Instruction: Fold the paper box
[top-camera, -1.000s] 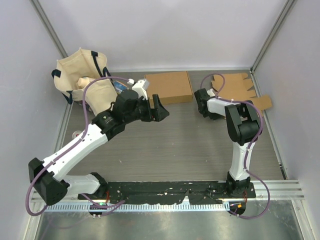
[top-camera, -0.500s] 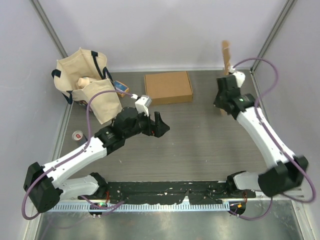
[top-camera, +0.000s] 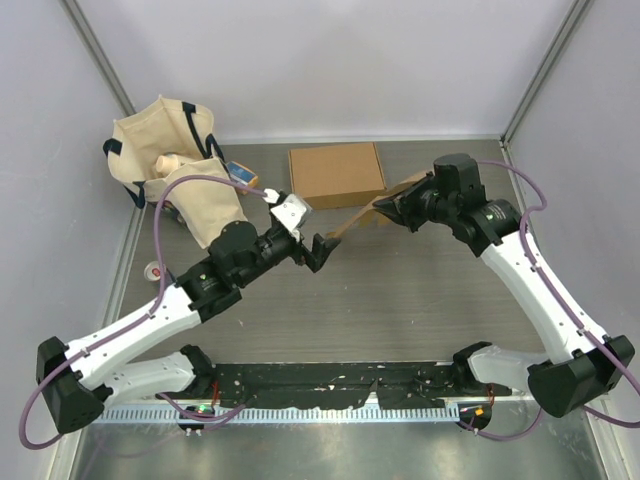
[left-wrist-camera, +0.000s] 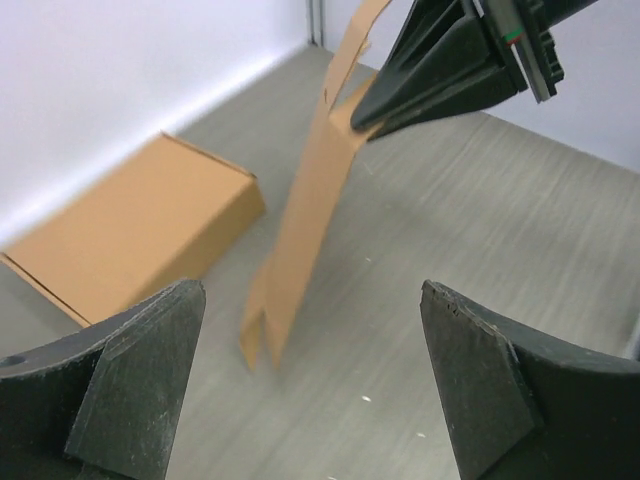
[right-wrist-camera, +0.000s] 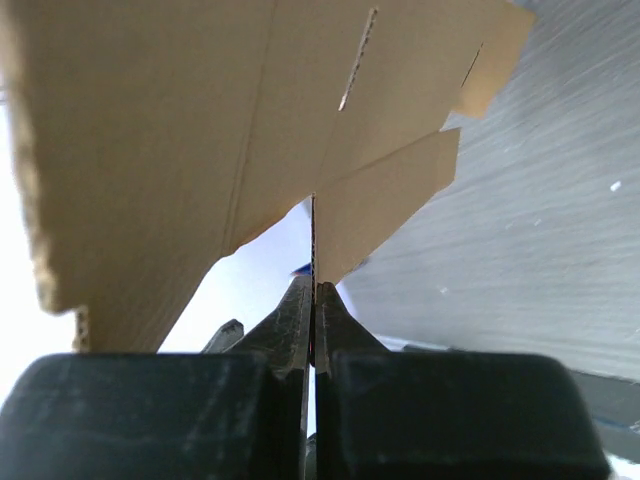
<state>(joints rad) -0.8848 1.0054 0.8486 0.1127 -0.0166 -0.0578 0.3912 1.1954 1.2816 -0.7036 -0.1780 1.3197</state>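
My right gripper (top-camera: 392, 207) is shut on a flat, unfolded brown cardboard box blank (top-camera: 362, 215) and holds it edge-on above the table's middle, slanting down toward the left arm. The blank fills the right wrist view (right-wrist-camera: 250, 140), pinched between the fingers (right-wrist-camera: 312, 315). In the left wrist view the blank (left-wrist-camera: 310, 200) hangs from the right gripper (left-wrist-camera: 365, 118). My left gripper (top-camera: 322, 248) is open and empty, just short of the blank's lower end; its fingers (left-wrist-camera: 140, 370) frame that end.
A folded, closed brown box (top-camera: 337, 173) lies at the back centre and shows in the left wrist view (left-wrist-camera: 140, 240). A cream tote bag (top-camera: 175, 165) with items sits at the back left. A small round object (top-camera: 155, 270) lies by the left wall.
The right arm has swung left and raised the blank from upright at the back right to a slant over the middle. The left gripper has shifted slightly toward it.
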